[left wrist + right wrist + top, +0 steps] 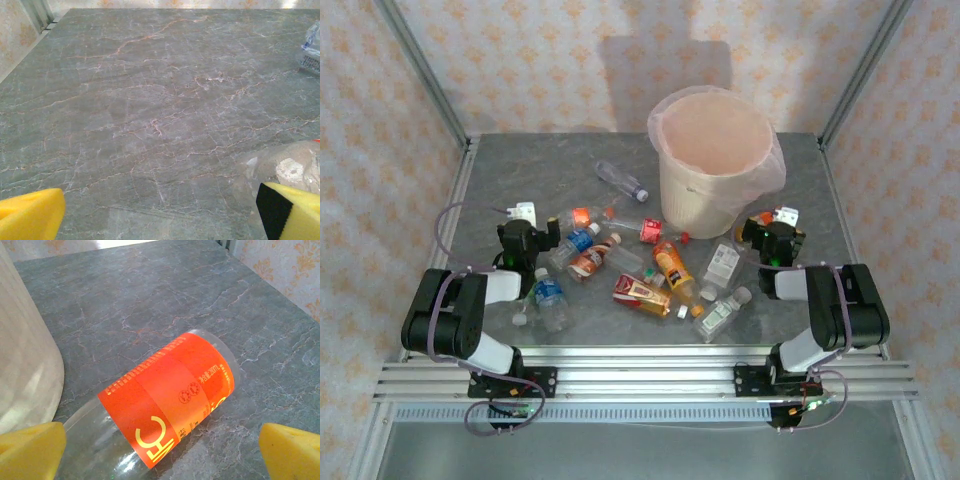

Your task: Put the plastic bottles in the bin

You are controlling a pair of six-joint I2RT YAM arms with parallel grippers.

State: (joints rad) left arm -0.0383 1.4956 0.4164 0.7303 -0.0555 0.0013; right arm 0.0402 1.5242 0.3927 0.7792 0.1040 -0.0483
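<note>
Several plastic bottles lie scattered mid-table, in front of the beige bin with its pinkish bag liner. My right gripper is low beside the bin's right side. In the right wrist view it is open, its yellow pads straddling a clear bottle with an orange label that lies on its side. The bin wall rises to the left. My left gripper is open over bare table, with a clear bottle just beside its right pad.
The grey marble table is fenced by metal posts and patterned walls. A clear bottle lies apart at the back, left of the bin. Another bottle's labelled end shows at the far right of the left wrist view.
</note>
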